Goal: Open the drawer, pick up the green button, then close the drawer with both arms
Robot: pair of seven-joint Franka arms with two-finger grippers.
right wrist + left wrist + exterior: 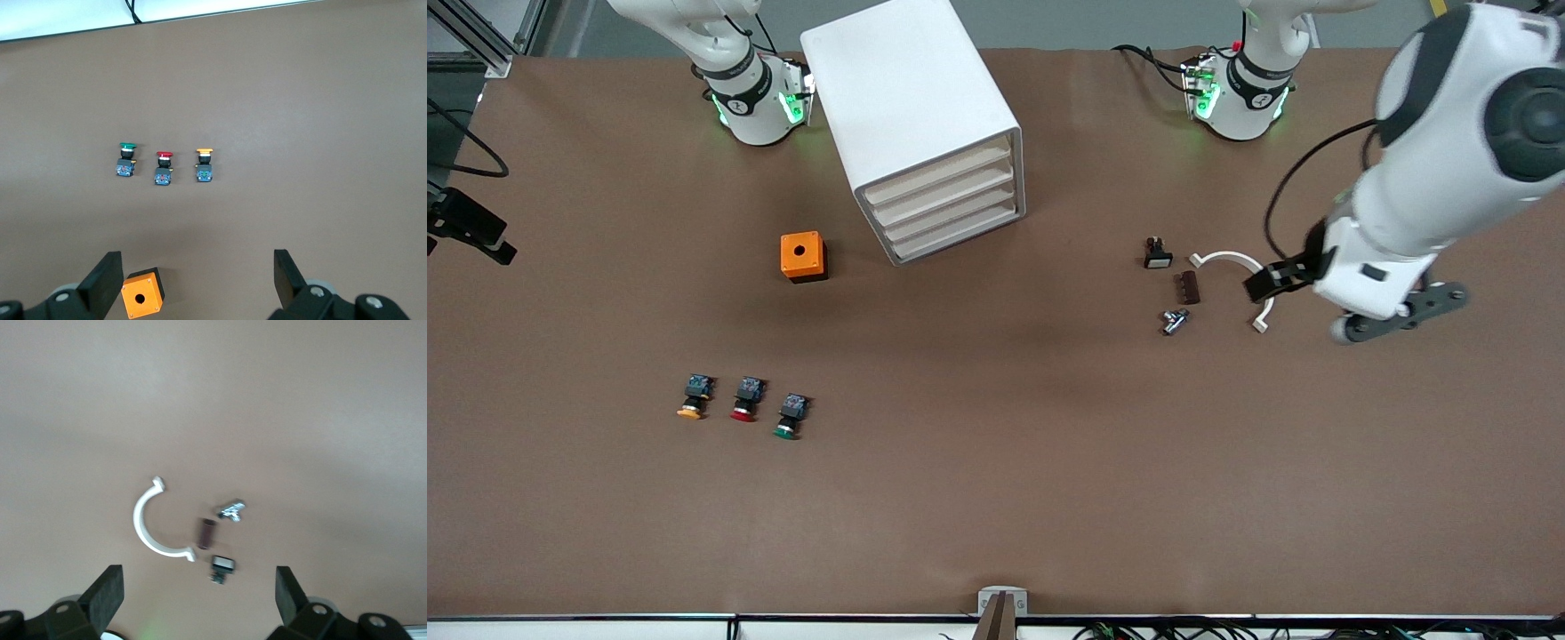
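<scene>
The white cabinet (911,98) stands near the robots' bases. Its four cream-fronted drawers (947,203) are all shut, and I cannot tell which one the task means. The green-capped button (789,418) lies on the table, nearer the front camera, at the end of a row of three. It also shows in the right wrist view (126,159). My left gripper (1398,311) is open and empty, high over small parts at the left arm's end; its jaws stand wide apart in the left wrist view (200,593). My right gripper (199,273) is open and empty, high over the orange box (141,294).
The red-capped button (745,399) and the orange-capped button (693,396) lie beside the green one. The orange box (803,256) sits beside the cabinet. A white curved clip (1232,267), a brown piece (1188,287), a metal part (1175,321) and a small black part (1157,253) lie under the left gripper.
</scene>
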